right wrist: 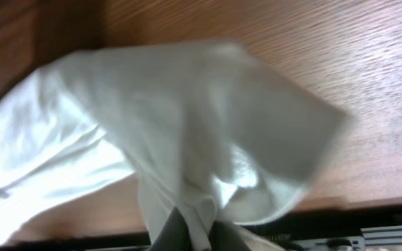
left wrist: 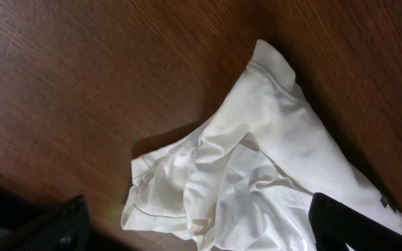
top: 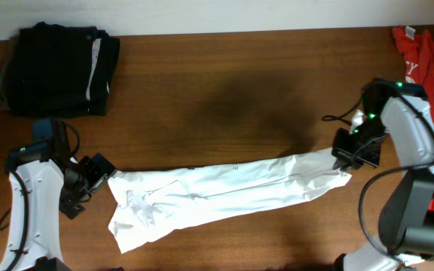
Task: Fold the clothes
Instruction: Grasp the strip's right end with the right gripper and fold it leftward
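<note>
One wooden table [top: 224,98]. One white T-shirt [top: 224,192] lay on it toward the front edge, gathered into a long rumpled band running left to right between the arms, not spread flat. Two other garments sat out of play, both well apart from the shirt: one black folded pile [top: 59,68] back left and one red item [top: 424,56] back right. Two grippers. The right gripper [top: 346,156] pinched the shirt's right end. Its wrist view was blurry but showed the cloth bunching down into closed tips. The left gripper [top: 99,172] sat at the shirt's left end, fingers [left wrist: 65,223] spread wide, with cloth lying beneath them unclamped. My read: mid-fold, at the step of folding the right end inward. The next move needed only the right arm, to carry its end in toward the middle.
</note>
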Motion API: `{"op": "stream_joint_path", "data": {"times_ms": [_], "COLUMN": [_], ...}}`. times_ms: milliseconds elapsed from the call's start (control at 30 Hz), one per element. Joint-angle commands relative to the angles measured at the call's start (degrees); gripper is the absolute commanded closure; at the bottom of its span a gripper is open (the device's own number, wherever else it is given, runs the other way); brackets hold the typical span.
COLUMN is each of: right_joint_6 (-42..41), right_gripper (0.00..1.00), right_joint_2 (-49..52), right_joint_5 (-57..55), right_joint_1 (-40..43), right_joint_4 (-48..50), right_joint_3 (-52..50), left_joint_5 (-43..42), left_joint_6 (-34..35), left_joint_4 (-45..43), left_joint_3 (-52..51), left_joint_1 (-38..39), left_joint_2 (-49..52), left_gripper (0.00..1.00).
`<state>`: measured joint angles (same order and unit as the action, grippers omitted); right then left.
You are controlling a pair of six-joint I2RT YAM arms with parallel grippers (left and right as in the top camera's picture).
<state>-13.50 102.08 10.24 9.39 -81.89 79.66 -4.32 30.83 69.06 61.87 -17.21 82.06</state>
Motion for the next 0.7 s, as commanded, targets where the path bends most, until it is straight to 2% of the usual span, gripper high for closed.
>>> {"op": "stream_joint_path", "data": {"times_ms": [0, 100, 200, 400, 667], "right_joint_6": [-0.9, -1.0, -5.7, -12.3, -16.1], "right_gripper": [0.96, 0.96, 0.96, 0.96, 0.96], "right_joint_2": [-3.1, -2.8, -1.8, -1.3, -1.3], "right_joint_5": [-1.2, 0.2, 0.2, 0.5, 1.6], "right_joint_1": [-9.6, -17.9, -25.9, -33.8, -40.1], "right_joint_4": [-0.1, 2.9, 6.1, 13.5, 17.0], "right_joint_3": [1.0, 0.3, -1.2, -5.2, -5.6], "left_joint_5": [-0.5, -0.5, -0.5, -0.5, -0.4], "left_joint_6": [-1.0, -1.0, -1.0, -1.0, -1.0], "left_joint_4": [-0.1, 0.0, 0.0, 0.0, 0.0], "left_joint_3": [0.0, 0.0, 0.0, 0.0, 0.0], "left_joint_1": [0.0, 0.0, 0.0, 0.0, 0.0], "left_joint_2": [0.1, 0.1, 0.1, 0.1, 0.1], "left_gripper": [0.01, 0.01, 0.01, 0.01, 0.01]}}
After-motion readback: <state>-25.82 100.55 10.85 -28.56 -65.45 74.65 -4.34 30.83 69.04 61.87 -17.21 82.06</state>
